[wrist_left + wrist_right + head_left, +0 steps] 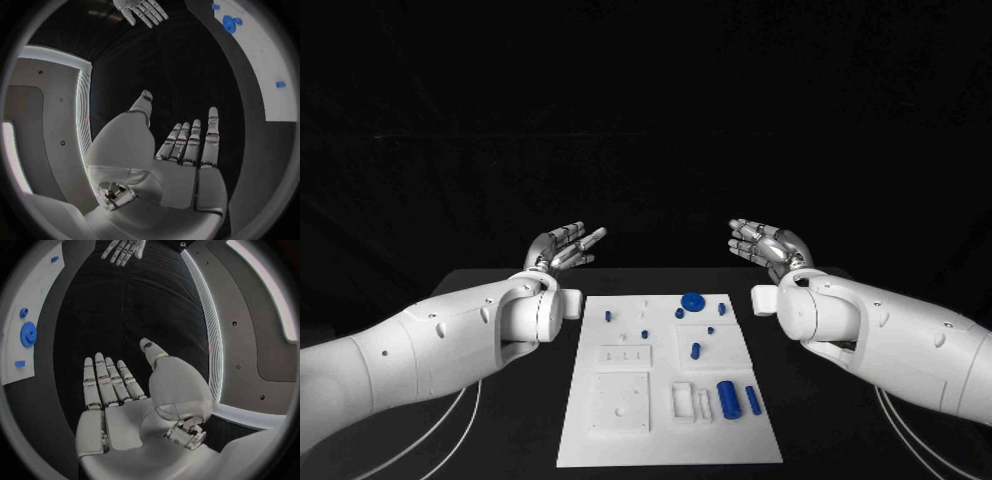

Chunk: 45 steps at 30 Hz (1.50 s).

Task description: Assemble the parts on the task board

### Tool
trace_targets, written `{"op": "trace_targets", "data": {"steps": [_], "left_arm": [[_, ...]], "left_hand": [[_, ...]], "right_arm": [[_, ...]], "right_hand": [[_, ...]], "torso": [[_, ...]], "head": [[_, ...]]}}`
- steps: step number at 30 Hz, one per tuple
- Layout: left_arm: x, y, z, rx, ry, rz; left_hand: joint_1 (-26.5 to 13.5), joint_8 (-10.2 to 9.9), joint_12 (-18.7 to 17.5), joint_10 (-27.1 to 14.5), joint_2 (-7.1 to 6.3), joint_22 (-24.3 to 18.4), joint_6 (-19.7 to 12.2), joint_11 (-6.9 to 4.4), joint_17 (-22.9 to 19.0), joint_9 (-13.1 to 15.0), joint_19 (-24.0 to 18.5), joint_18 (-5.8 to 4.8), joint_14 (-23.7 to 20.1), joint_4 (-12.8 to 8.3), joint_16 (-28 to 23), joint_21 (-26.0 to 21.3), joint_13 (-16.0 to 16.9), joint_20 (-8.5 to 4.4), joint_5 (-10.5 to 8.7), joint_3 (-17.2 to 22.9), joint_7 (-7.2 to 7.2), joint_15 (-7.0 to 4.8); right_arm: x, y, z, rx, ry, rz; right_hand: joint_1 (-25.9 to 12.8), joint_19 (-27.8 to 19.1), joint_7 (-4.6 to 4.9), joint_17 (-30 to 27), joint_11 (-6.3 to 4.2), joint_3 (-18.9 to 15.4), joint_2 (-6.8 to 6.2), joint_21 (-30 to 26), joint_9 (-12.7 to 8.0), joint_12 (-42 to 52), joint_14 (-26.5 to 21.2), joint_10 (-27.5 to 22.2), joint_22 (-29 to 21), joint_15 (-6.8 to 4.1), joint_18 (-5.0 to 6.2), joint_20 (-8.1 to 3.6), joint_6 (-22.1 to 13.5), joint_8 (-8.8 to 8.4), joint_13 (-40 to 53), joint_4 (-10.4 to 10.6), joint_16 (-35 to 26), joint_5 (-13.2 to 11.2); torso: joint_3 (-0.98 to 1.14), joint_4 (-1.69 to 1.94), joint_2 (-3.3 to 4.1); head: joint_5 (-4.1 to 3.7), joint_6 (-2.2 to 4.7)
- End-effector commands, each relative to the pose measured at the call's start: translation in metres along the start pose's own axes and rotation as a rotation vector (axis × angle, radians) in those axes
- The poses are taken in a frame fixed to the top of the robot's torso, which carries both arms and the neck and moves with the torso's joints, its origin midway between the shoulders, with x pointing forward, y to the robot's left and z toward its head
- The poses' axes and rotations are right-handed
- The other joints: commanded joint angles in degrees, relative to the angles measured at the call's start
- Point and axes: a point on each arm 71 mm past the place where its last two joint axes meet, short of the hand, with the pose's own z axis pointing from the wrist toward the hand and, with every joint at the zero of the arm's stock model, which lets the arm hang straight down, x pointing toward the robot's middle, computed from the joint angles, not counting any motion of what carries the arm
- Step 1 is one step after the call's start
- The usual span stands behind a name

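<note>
I hold my left hand (565,246) and right hand (767,242) empty with fingers spread, raised beyond the far end of the task board (669,452), one off each far corner, probably so nothing blocks the blue parts (728,396) lying untouched on the board.

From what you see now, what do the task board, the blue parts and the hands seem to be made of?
Task board: probably matte white plastic, flat with moulded recesses, no shine. Blue parts: likely plastic too, with uniform solid colour. Left hand and right hand: apparently metal or metallised plastic, silver with soft highlights.
</note>
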Motion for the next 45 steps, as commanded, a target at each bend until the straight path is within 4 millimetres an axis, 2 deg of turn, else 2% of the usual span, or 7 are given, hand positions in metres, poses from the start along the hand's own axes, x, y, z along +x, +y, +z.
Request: {"op": "trace_targets", "data": {"steps": [1, 12, 13, 19, 23, 37, 45], "left_arm": [[0.001, -0.006, 0.015, -0.058, 0.112, -0.017], [-0.008, -0.019, 0.035, -0.064, 0.123, 0.01], [-0.007, -0.02, 0.031, -0.057, 0.155, -0.002], [-0.008, -0.023, 0.025, -0.038, 0.184, 0.015], [-0.007, -0.029, 0.019, -0.02, 0.212, 0.03], [-0.003, -0.046, -0.011, 0.01, 0.318, 0.023], [-0.001, -0.054, -0.023, 0.025, 0.353, 0.016]], "left_hand": [[2.53, 0.47, 0.33, 1.7, -0.1, 0.19, 1.54, 0.16, 0.15, 0.16, 1.72, 1.5, 1.55, 0.46, 0.31, 0.35, 0.15, 0.41, 0.42, 0.04, 0.27, 0.31], [2.31, 0.89, 0.77, 14.57, 2.53, 0.49, 8.6, 1.78, 0.81, 0.46, 4.99, 2.03, 16.6, -2.43, 1.22, 1.0, 0.65, -0.34, 0.4, -1.36, 1.78, 1.48], [2.46, 1.11, 1.15, 19.58, 3.09, 0.69, 11.42, 1.98, 1.09, 0.63, 6.34, 1.58, 21.46, -3.18, 2.07, 1.57, 0.88, -1.49, 0.65, -1.67, 2.02, 1.93], [3.69, 1.33, 1.25, 32.15, 5.94, 1.69, 22.4, 1.16, 2.21, 1.12, 14.24, -5.9, 33.7, -8.12, 1.7, 5.6, 1.21, -9.83, 1.53, -4.3, 2.06, -0.52], [5.44, 1.76, 1.39, 37.0, 6.69, 3.0, 28.21, -0.16, 4.15, 1.54, 18.46, -6.08, 40.35, -9.48, 4.99, 8.54, 1.18, -12.27, 1.85, -4.14, 1.51, -3.27], [5.99, 1.71, 1.67, 39.62, 7.2, 14.47, 28.69, -1.21, 13.76, 1.52, 16.16, -7.57, 37.38, -13.16, 25.85, 24.03, 1.27, -16.22, 2.2, -5.73, 1.11, -6.15], [5.68, 1.67, 1.39, 38.68, 7.28, 17.83, 28.55, -1.19, 13.26, 1.49, 14.23, -6.89, 38.13, -13.74, 29.26, 27.97, 1.19, -16.11, 2.19, -5.9, 1.27, -6.33]], "right_arm": [[0.004, -0.001, 0.01, 0.092, 0.206, -0.025], [-0.009, 0.006, 0.026, 0.138, 0.257, -0.046], [-0.021, 0.014, 0.03, -0.049, 0.208, -0.497], [-0.018, 0.015, 0.031, -0.11, 0.229, -0.701], [-0.014, 0.018, 0.03, -0.141, 0.254, -0.828], [0.018, 0.033, 0.026, -0.22, 0.369, -1.24], [0.037, 0.037, 0.022, -0.281, 0.382, -1.38]], "right_hand": [[4.69, 6.36, 0.3, 0.32, -0.21, 0.45, -0.72, 0.64, 0.31, 0.47, 6.09, 6.08, 0.43, -0.05, 1.08, -0.03, 5.83, 0.43, 0.3, -3.33, 0.51, 0.39], [4.29, 19.12, -1.59, 0.89, -3.33, 4.8, -2.08, 1.98, 1.08, 0.85, 19.87, 21.79, 1.04, -3.84, 1.19, -3.25, 23.08, 1.09, 0.71, -7.58, 0.8, 2.19], [3.82, 19.88, -1.72, 0.87, -3.53, 5.88, -2.45, 1.87, 1.08, 0.83, 20.69, 22.33, 0.97, -4.16, 0.9, -3.68, 23.67, 1.02, 0.7, -7.95, 0.75, 2.29], [2.26, 25.53, -2.35, 1.44, -4.97, 9.78, -3.75, 3.0, 1.16, 0.87, 27.33, 26.16, 1.22, -6.67, 0.61, -6.48, 26.13, 1.11, 0.72, -8.86, 1.05, 3.73], [2.14, 29.21, -2.57, 2.35, -5.55, 8.81, -4.4, 4.61, 1.16, 0.89, 32.0, 26.91, 1.71, -8.25, 1.15, -7.88, 26.81, 1.15, 0.73, -8.9, 1.73, 4.85], [3.42, 43.11, -3.49, 23.64, -6.61, 1.66, -4.15, 25.69, 1.12, 0.84, 39.89, 26.19, 16.5, -11.77, 7.5, -10.32, 26.46, 1.14, 0.72, -11.11, 38.55, 5.97], [3.27, 40.5, -3.7, 27.38, -6.58, 4.67, -5.22, 32.19, 1.09, 0.84, 37.3, 25.95, 25.49, -11.51, 7.09, -11.28, 26.6, 1.03, 0.72, -11.18, 47.74, 4.7]], "torso": [[0.0, 0.0, 0.0], [0.0, 0.0, 0.0], [-0.24, 0.16, 0.23], [-0.28, 0.25, 0.59], [-0.58, 0.48, 1.34], [-1.13, 1.75, 4.71], [-1.49, 2.55, 6.29]], "head": [[0.0, 0.0], [0.0, 0.0], [0.16, 0.17], [0.03, 0.29], [-0.16, 0.61], [-1.71, 1.96], [-2.41, 2.79]]}}
